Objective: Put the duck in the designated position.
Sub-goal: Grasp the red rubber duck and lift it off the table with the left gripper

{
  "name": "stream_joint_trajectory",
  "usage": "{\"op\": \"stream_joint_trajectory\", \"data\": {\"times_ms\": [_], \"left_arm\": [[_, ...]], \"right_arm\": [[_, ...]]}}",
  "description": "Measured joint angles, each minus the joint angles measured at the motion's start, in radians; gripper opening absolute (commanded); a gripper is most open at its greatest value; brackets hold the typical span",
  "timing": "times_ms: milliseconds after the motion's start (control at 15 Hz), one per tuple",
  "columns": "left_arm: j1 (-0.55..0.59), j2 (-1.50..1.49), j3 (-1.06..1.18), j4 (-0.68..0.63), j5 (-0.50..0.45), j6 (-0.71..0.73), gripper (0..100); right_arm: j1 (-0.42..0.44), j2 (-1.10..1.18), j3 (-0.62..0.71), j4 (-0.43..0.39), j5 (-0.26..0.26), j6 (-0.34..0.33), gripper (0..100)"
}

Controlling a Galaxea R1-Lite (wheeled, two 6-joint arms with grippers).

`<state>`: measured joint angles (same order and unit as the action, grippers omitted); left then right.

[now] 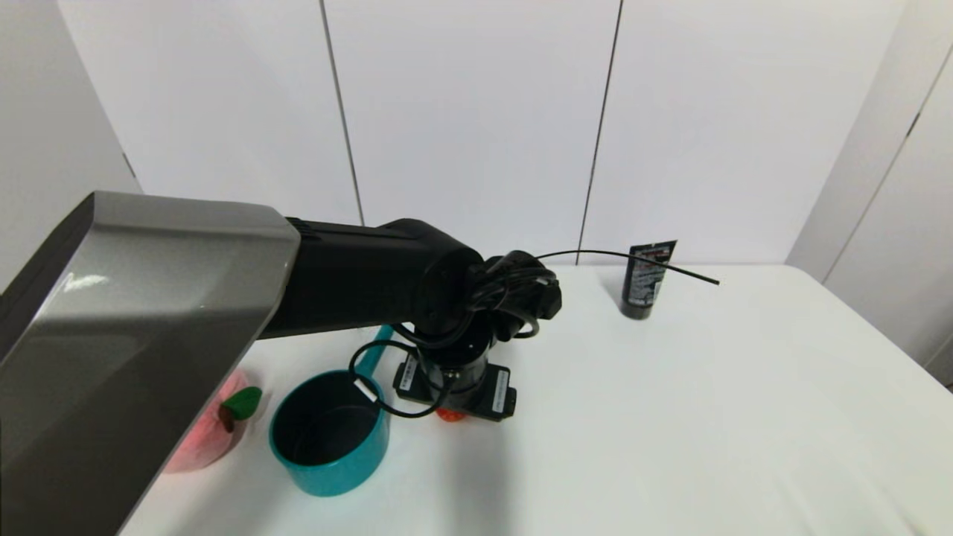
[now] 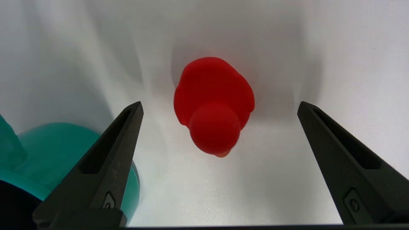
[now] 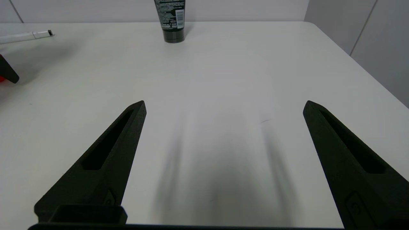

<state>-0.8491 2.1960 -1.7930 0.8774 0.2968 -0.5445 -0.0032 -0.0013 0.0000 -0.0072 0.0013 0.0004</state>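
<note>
Hovering my left gripper (image 2: 219,107) over the duck (image 2: 214,105) — jaws spread wide to straddle it — right gripper (image 3: 223,105) idle, also spread.

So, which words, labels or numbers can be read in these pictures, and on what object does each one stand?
None can be read.
Black tube: white print, a red band and a barcode, all too small to read.
White stickers on the left arm's wrist block: print too small to read.
Red duck, teal pot, white marker: no lettering visible.
</note>
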Motion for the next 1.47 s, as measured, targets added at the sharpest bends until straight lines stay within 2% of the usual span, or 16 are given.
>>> {"op": "stream_joint_trajectory", "data": {"times_ms": [600, 667, 1467], "left_arm": [[0.012, 0.001, -0.002, -0.001, -0.013, 0.000, 100], [0.012, 0.002, -0.001, -0.001, -0.012, 0.000, 0], [0.019, -0.003, -0.006, 0.001, -0.030, -0.003, 0]], "right_arm": [[0.000, 0.000, 0.000, 0.000, 0.000, 0.000, 100], [0.000, 0.000, 0.000, 0.000, 0.000, 0.000, 100], [0.000, 0.000, 0.000, 0.000, 0.000, 0.000, 100]]}}
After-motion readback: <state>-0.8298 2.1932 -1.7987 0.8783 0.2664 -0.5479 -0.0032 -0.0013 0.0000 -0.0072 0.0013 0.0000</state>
